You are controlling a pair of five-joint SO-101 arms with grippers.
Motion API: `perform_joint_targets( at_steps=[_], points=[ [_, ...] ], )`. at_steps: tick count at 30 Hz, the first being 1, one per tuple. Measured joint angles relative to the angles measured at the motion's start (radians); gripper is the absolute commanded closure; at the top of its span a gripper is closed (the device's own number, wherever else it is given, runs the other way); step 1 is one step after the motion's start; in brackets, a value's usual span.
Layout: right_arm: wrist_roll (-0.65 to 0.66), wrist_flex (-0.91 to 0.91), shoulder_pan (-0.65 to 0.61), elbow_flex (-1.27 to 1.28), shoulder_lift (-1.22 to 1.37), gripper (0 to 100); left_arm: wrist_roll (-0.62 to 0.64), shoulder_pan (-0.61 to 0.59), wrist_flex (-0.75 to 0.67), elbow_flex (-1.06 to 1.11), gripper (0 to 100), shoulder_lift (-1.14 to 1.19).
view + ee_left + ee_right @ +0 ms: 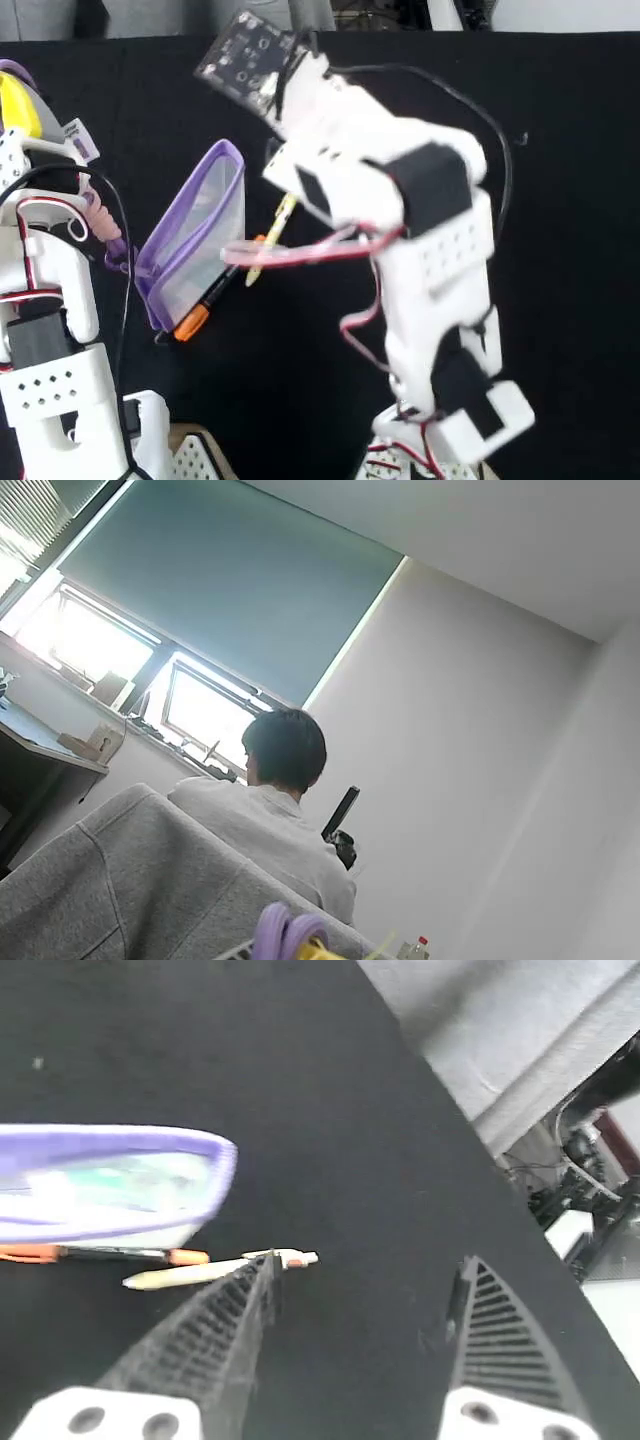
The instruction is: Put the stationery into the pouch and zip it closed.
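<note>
Right wrist view | R gripper (369,1260) wide open, empty | pen (215,1268) beside fingertip (262,1272), maybe touching

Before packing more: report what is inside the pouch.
Something teal and white shows through the clear wall of the pouch, though its contents cannot be fully made out. The orange-ended marker and pale pen lie outside, alongside it.

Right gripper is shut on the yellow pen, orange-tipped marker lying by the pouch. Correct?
Not quite. The right gripper is open and holds nothing. The yellow pen lies on the table next to the marker, as the right wrist view shows. The orange-tipped marker does lie by the pouch.
</note>
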Motion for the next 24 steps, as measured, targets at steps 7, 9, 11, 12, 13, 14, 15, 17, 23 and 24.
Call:
perform_joint_targets(
  at_steps=[7,9,11,12,13,14,15,17,23,24],
  points=[
    [-0.018,0.0,-0.255,0.124,-0.121,72.7,0.0,0.0,0.0,0.0,97,0.0],
    [0.006,0.0,-0.31,0.173,-0.129,72.7,0.0,0.0,0.0,0.0,97,0.0],
    [0.038,0.0,-0.311,0.189,-0.137,72.7,0.0,0.0,0.0,0.0,97,0.0],
    [0.049,0.0,-0.292,0.189,-0.147,72.7,0.0,0.0,0.0,0.0,97,0.0],
    [0.058,0.0,-0.255,0.189,-0.161,72.7,0.0,0.0,0.0,0.0,97,0.0],
    [0.069,0.0,-0.212,0.189,-0.175,72.7,0.0,0.0,0.0,0.0,97,0.0],
    [0.077,0.0,-0.164,0.189,-0.187,72.7,0.0,-0.006,0.0,0.0,97,0.0],
    [0.08,0.0,-0.075,0.222,-0.204,72.7,0.008,-0.017,0.0,0.0,97,0.0],
    [-0.009,-0.011,0.152,0.494,-0.21,72.7,0.071,-0.038,0.0,0.0,97,0.0],
    [-0.031,-0.031,0.175,0.539,-0.21,72.7,0.072,-0.038,0.0,0.0,97,0.0]
  ],
)
